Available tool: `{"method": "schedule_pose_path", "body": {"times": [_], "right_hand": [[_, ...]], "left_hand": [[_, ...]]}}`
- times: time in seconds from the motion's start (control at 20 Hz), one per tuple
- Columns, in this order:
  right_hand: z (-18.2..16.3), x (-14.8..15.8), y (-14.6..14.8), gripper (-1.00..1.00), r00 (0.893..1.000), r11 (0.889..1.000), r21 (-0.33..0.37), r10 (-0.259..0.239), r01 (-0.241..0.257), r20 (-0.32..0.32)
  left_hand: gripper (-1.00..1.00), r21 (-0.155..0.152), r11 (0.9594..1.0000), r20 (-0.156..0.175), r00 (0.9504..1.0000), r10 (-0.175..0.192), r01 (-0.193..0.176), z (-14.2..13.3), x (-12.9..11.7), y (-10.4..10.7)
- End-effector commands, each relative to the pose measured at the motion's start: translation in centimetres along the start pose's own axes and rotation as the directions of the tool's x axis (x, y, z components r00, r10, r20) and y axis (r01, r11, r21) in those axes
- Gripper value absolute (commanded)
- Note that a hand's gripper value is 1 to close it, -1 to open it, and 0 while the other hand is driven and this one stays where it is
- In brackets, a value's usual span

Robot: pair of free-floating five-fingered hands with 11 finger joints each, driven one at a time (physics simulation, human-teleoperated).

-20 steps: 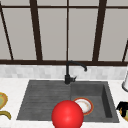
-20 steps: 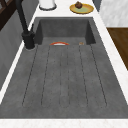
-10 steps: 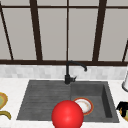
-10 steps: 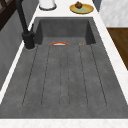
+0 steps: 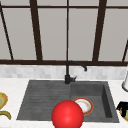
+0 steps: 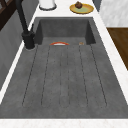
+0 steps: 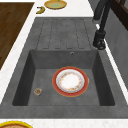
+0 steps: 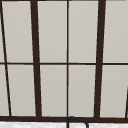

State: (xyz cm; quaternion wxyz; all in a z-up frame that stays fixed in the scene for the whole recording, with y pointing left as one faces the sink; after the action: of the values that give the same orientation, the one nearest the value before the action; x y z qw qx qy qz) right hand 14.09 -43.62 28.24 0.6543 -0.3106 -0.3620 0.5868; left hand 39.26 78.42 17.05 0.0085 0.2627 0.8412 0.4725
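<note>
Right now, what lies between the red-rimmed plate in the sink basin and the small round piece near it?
Nothing: in the right side view, only bare grey basin floor separates the red-rimmed plate from the small round piece.

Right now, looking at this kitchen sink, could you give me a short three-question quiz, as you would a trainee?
1. True or false: the round red-rimmed white plate lies flat on the floor of the dark grey stone sink.
2. Where does the curved black tap stand? A) at the sink's back edge; B) at its front edge; C) on the plate.
3. Fill in: in the front view, the ribbed grey drainboard lies to the basin's ___.

Key: 1 true; 2 A; 3 left.
</note>
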Motion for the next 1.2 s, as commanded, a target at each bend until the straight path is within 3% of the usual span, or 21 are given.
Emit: {"method": "schedule_pose_path", "body": {"times": [0.0,0.15,0.2,0.25,0.3,0.45,0.6,0.7,0.75,0.9,1.0,1.15], "right_hand": [[0.0,0.0,0.0,0.0,1.0,1.0,0.0,0.0,0.0,0.0],[0.0,0.0,0.0,0.0,1.0,1.0,0.0,0.0,0.0,0.0],[0.0,0.0,0.0,0.0,1.0,1.0,0.0,0.0,0.0,0.0],[0.0,0.0,0.0,0.0,1.0,1.0,0.0,0.0,0.0,0.0],[0.0,0.0,0.0,0.0,1.0,1.0,0.0,0.0,0.0,0.0],[0.0,0.0,0.0,0.0,1.0,1.0,0.0,0.0,0.0,0.0],[0.0,0.0,0.0,0.0,1.0,1.0,0.0,0.0,0.0,0.0],[0.0,0.0,0.0,0.0,1.0,1.0,0.0,0.0,0.0,0.0],[0.0,0.0,0.0,0.0,1.0,1.0,0.0,0.0,0.0,0.0],[0.0,0.0,0.0,0.0,1.0,1.0,0.0,0.0,0.0,0.0],[0.0,0.0,0.0,0.0,1.0,1.0,0.0,0.0,0.0,0.0],[0.0,0.0,0.0,0.0,1.0,1.0,0.0,0.0,0.0,0.0]], "left_hand": [[1.0,-0.025,0.9995,0.04,0.999,-0.019,0.02,-3.1,1.0,1.4],[1.0,-0.021,0.9993,0.028,0.9991,-0.032,0.032,-3.8,2.4,0.5],[-1.0,-0.024,0.9989,0.034,0.9986,-0.04,0.041,-4.2,3.0,0.0],[-1.0,-0.01,0.9998,0.014,0.9997,-0.018,0.018,-3.5,4.0,-1.3],[-1.0,-0.011,0.9994,0.012,0.9994,-0.031,0.032,-3.8,4.6,-1.6],[-1.0,-0.027,0.9994,0.026,0.9994,-0.022,0.023,-4.2,6.4,-3.4],[-1.0,-0.035,0.9994,0.029,0.9996,-0.002,0.003,-4.9,7.8,-3.7],[-1.0,-0.07,0.9967,-0.022,0.999,0.04,-0.041,-5.0,8.3,-4.0],[-1.0,-0.058,0.9974,-0.059,0.9975,0.039,-0.043,-4.7,8.2,-3.8],[-1.0,-0.053,0.9983,-0.117,0.9929,0.019,-0.025,-4.5,7.5,-3.5],[-1.0,-0.039,0.999,-0.133,0.991,0.013,-0.019,-4.5,7.6,-3.5],[-1.0,-0.056,0.998,-0.163,0.9864,0.02,-0.03,-4.3,7.4,-3.3]]}}
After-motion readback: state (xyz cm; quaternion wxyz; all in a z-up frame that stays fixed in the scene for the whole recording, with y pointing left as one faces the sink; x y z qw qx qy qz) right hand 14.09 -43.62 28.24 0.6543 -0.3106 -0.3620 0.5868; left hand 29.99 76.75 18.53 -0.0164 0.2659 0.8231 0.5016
